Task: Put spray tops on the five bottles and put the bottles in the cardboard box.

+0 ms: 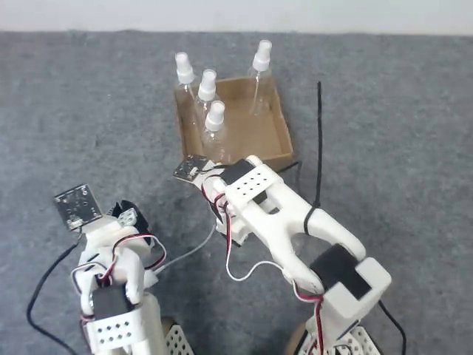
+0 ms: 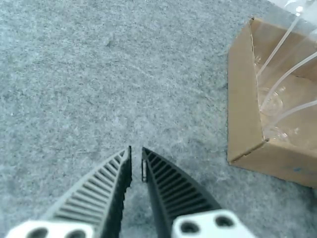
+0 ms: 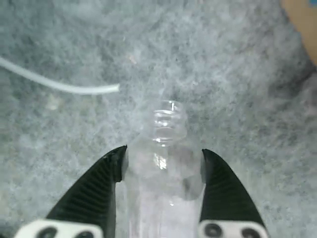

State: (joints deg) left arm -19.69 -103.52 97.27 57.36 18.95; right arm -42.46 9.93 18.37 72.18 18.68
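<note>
While the right gripper (image 3: pixel 163 149) pinches an uncapped bottle (image 3: pixel 167 124), the left gripper (image 2: pixel 136 152) hangs pressed together near the cardboard box (image 2: pixel 242 99).

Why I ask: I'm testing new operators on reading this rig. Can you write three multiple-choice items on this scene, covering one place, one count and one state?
1. Where is the bottle without a spray top?
A. in the cardboard box
B. in the right hand
C. in the left hand

2. How many bottles with spray tops stand in the box?
A. two
B. four
C. five

3. How is the left hand?
A. wide open
B. shut on a bottle
C. shut, holding nothing

Key:
1 B: the bare threaded neck shows between the right hand's fingers.
2 B: four white tops rise from the box in the high view.
3 C: its fingers meet with nothing between them.
</note>
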